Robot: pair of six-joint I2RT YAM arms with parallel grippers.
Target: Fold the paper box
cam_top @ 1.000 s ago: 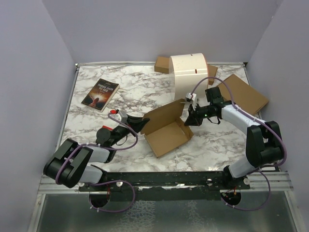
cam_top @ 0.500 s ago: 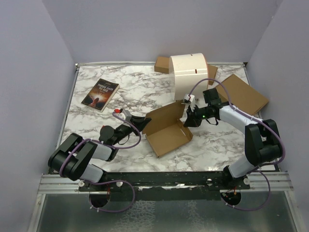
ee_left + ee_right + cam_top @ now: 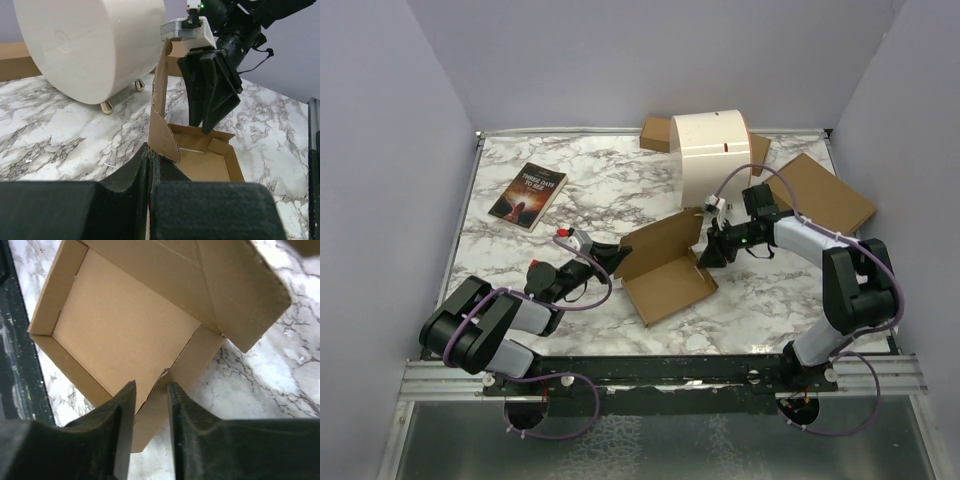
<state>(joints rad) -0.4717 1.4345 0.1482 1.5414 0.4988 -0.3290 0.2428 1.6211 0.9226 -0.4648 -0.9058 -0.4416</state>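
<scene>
Surface: a marble table (image 3: 570, 190) enclosed by grey walls.

Top view: the paper box (image 3: 668, 285) lies at centre frame with its tray open and its lid flap (image 3: 660, 240) raised along the tray's upper edge. The left gripper (image 3: 617, 257) meets the flap's left corner. The right gripper (image 3: 708, 256) hangs at the tray's right edge. A book (image 3: 528, 194) lies at upper left.

Left wrist view: the left jaws are closed flat on the flap's edge, with a white cylinder (image 3: 90, 45) behind.

Right wrist view: the right jaws stand narrowly parted above the tray's side wall (image 3: 192, 352) and hold nothing.

Handling: the box is thin cardboard, judged light, stiff across its panels and weak at the creases. Take hold at a panel edge near a score line, not at a tab.
</scene>
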